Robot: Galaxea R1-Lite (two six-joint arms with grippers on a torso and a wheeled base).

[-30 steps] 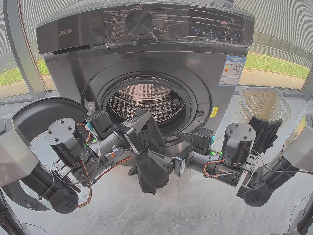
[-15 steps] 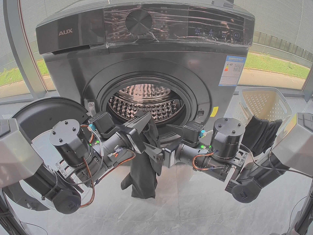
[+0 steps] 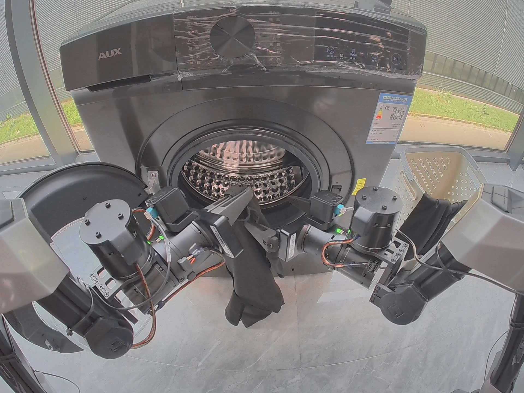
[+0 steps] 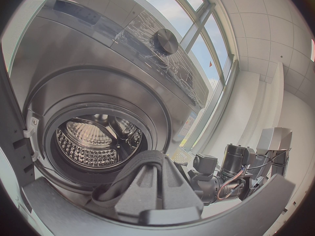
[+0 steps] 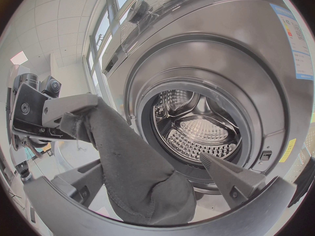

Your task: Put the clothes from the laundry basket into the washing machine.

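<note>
Head view: left hand [image 3: 245,195] pinches a dark garment [image 3: 254,279] before the empty drum [image 3: 245,173], right hand [image 3: 273,222] spread around it, more clothes [image 3: 431,219] left in the basket [image 3: 442,151].

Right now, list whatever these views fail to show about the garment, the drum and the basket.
Drum: in the head view its lower front is hidden by the left end effector and the black garment.
Laundry basket: the right arm covers its lower part, so the dark clothes inside cannot be counted.
Right end effector: in the right wrist view the garment fills its gap, so contact cannot be judged.
</note>
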